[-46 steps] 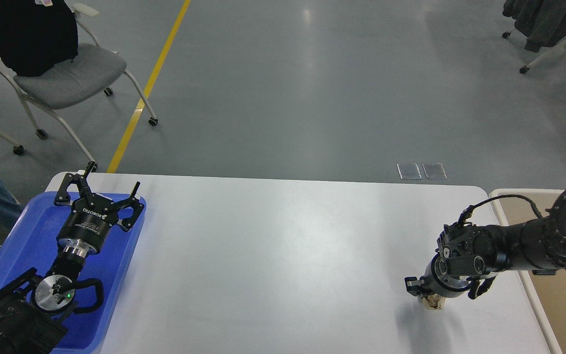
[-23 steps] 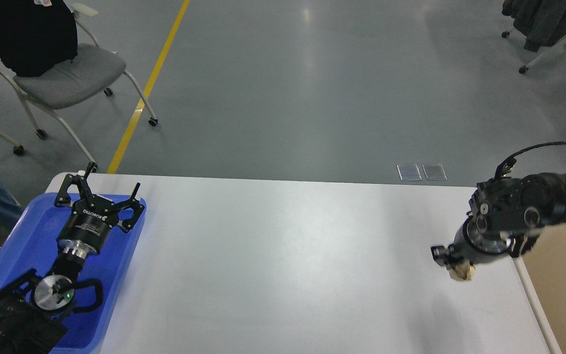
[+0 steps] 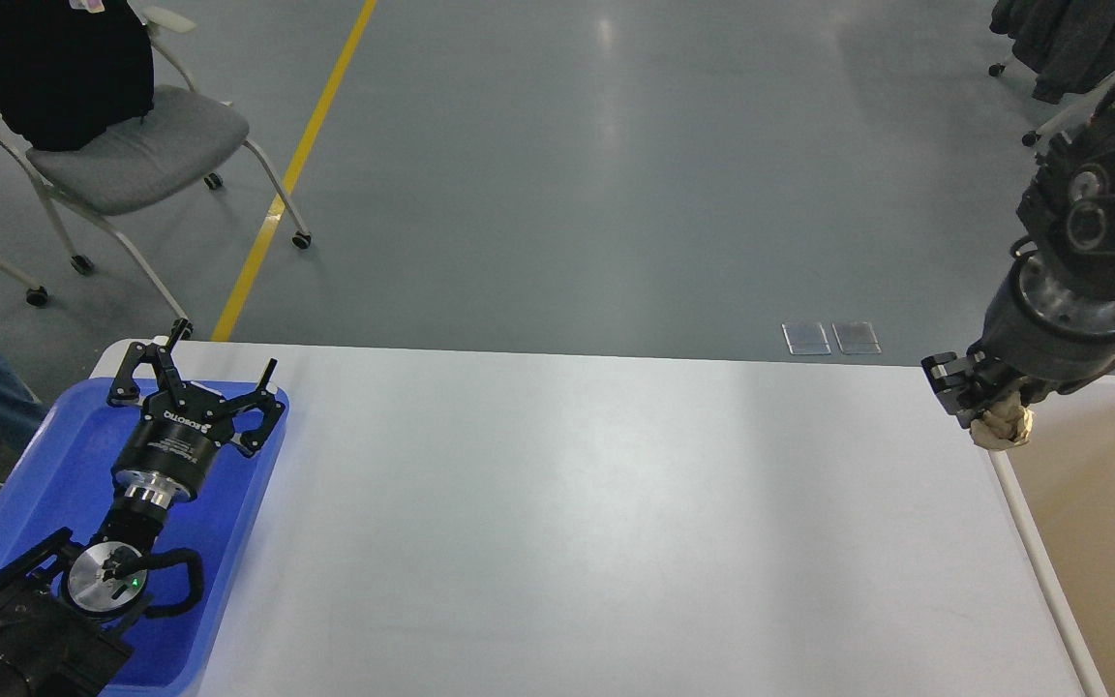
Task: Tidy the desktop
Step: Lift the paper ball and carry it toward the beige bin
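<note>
Our desktop (image 3: 557, 523), smooth white with rounded corners, fills the lower middle of the view. Our left gripper (image 3: 192, 370) hangs with fingers spread over the blue tray (image 3: 228, 542) at its left end. Our right gripper (image 3: 988, 407) pinches a crumpled beige wad (image 3: 1003, 428) over the beige tub's white rim (image 3: 1032, 552).

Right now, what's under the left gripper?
The blue tray lies under the open left gripper, on the desktop. The arm hides part of the tray floor.
</note>
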Tool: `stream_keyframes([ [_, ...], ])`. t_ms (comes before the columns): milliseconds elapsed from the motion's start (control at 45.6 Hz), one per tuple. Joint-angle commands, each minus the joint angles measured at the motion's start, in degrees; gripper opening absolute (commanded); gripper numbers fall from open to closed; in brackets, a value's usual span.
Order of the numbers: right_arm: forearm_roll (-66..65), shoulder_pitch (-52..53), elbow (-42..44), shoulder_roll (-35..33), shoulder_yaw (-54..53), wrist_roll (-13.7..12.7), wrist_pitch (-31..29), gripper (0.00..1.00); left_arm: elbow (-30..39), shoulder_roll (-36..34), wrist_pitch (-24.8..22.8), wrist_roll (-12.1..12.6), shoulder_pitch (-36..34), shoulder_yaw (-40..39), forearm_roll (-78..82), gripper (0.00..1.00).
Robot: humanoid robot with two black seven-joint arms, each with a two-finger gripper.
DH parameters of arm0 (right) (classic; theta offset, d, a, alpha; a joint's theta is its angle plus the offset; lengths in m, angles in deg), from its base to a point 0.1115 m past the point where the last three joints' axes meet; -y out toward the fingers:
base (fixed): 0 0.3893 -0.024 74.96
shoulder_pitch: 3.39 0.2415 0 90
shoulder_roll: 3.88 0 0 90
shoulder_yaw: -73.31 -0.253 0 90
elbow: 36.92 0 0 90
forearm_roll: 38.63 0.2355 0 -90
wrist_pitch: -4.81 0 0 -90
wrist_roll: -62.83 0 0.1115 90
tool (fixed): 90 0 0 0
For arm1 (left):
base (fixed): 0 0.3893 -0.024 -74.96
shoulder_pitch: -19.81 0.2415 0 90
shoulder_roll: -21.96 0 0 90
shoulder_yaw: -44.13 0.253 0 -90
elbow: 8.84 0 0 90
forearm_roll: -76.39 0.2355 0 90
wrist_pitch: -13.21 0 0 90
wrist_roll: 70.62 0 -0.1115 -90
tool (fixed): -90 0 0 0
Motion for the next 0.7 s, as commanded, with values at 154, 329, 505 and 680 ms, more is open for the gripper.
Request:
stream_keyframes([
  [154, -0.3, 7.9, 0.2, -6.6, 2.7, -0.2, -2.1, 0.00, 0.0, 0.0, 0.0, 0.0, 0.0, 0.0, 0.0, 0.99],
  [329, -0.5, 8.1, 4.7, -12.6, 2.7, -0.5, -0.3, 0.00, 0.0, 0.0, 0.0, 0.0, 0.0, 0.0, 0.0, 0.99],
  [505, -0.1, 2.7, 11.1, -19.3, 1.1, -0.5, 11.1, 0.00, 0.0, 0.0, 0.0, 0.0, 0.0, 0.0, 0.0, 0.99],
  [680, 0.2, -12.1, 16.0, -26.2, -9.8, -0.7, 29.6, 0.00, 0.0, 0.0, 0.0, 0.0, 0.0, 0.0, 0.0, 0.99],
])
